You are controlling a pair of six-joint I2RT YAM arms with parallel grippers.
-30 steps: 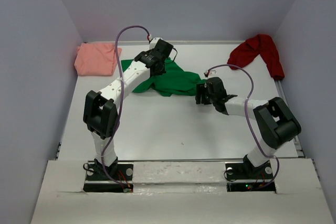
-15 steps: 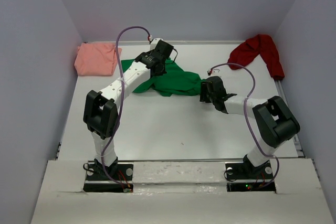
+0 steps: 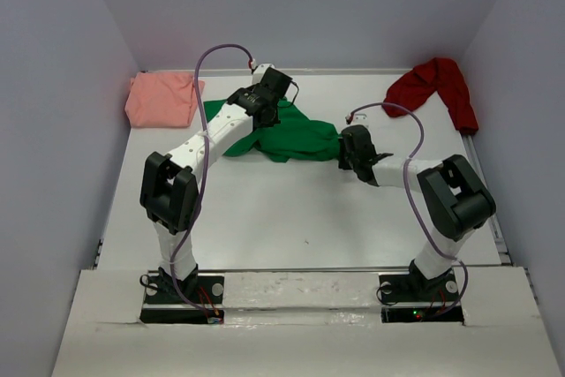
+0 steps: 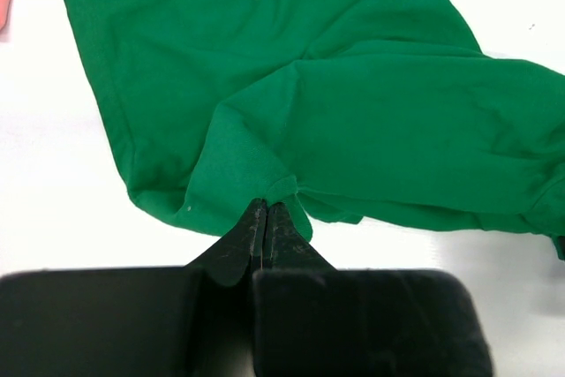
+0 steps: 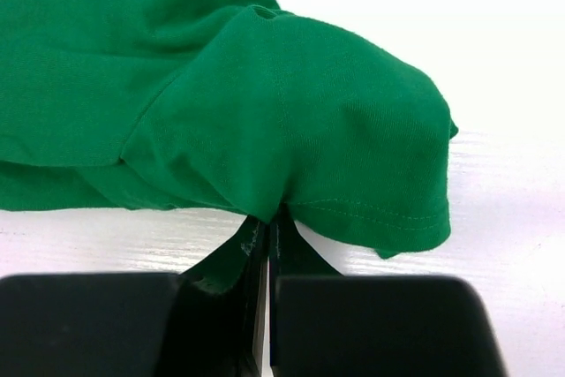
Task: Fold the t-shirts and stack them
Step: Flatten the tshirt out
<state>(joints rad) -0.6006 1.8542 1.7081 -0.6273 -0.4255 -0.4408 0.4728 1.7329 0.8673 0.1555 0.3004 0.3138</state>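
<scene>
We had the left arm (image 3: 207, 134) stretched far out, right arm (image 3: 415, 169) bent inward, left gripper (image 4: 266, 209) and right gripper (image 5: 267, 218) both pinched tight on the green t-shirt (image 3: 300, 137), far side of the counter (image 3: 291, 209).

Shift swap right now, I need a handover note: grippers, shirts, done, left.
Left gripper: shut on an edge of the green t-shirt.
Right gripper: shut on its sleeve.
Green lies crumpled in the middle. The salmon-pink t-shirt looks folded at the far left corner. The dark red t-shirt is bunched at the far right.
Done: both pinches on green.
Left: spread and fold green, fold red, stack all three.
</scene>
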